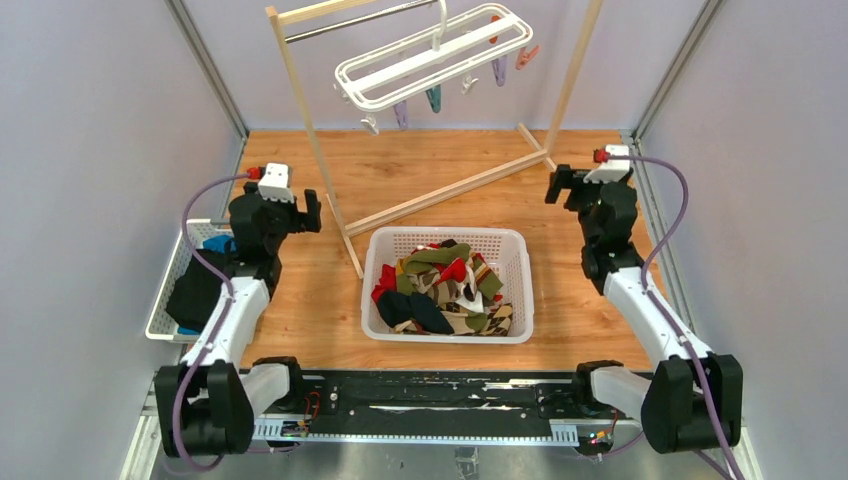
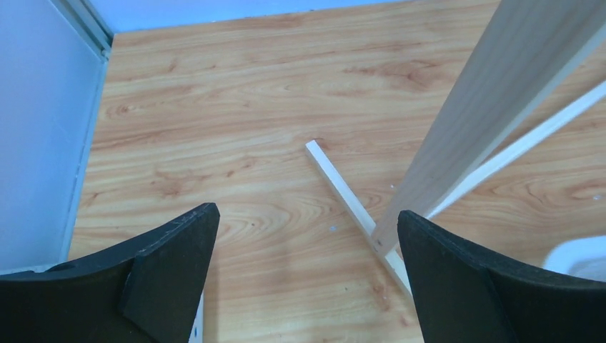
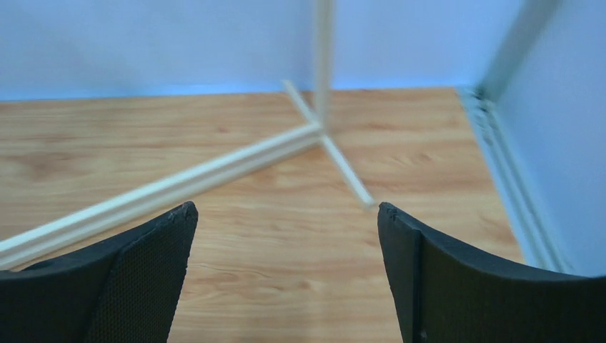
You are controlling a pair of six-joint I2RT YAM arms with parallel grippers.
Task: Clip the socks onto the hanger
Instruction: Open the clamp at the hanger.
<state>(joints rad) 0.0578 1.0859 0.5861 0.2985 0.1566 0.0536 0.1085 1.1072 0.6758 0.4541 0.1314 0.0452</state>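
The socks [image 1: 441, 288] lie in a mixed heap of red, olive, dark navy and tan in a white basket [image 1: 445, 235] at the table's middle. The hanger [image 1: 432, 60], a white oval frame with small dangling clips [image 1: 434, 98], hangs by its hook from the rack's metal bar at the back. My left gripper [image 1: 311, 212] hovers open left of the basket, empty above bare wood in its wrist view [image 2: 307, 211]. My right gripper [image 1: 557, 185] is raised on the right, also open and empty [image 3: 287, 207]. Neither touches the socks or the hanger.
A tall wooden rack [image 1: 310, 140] stands across the back; its post [image 2: 493, 93] and foot bar [image 2: 343, 189] are close in front of the left gripper, and its base rail [image 3: 179, 186] lies ahead of the right. A side basket [image 1: 170, 300] holds a dark bundle with blue cloth.
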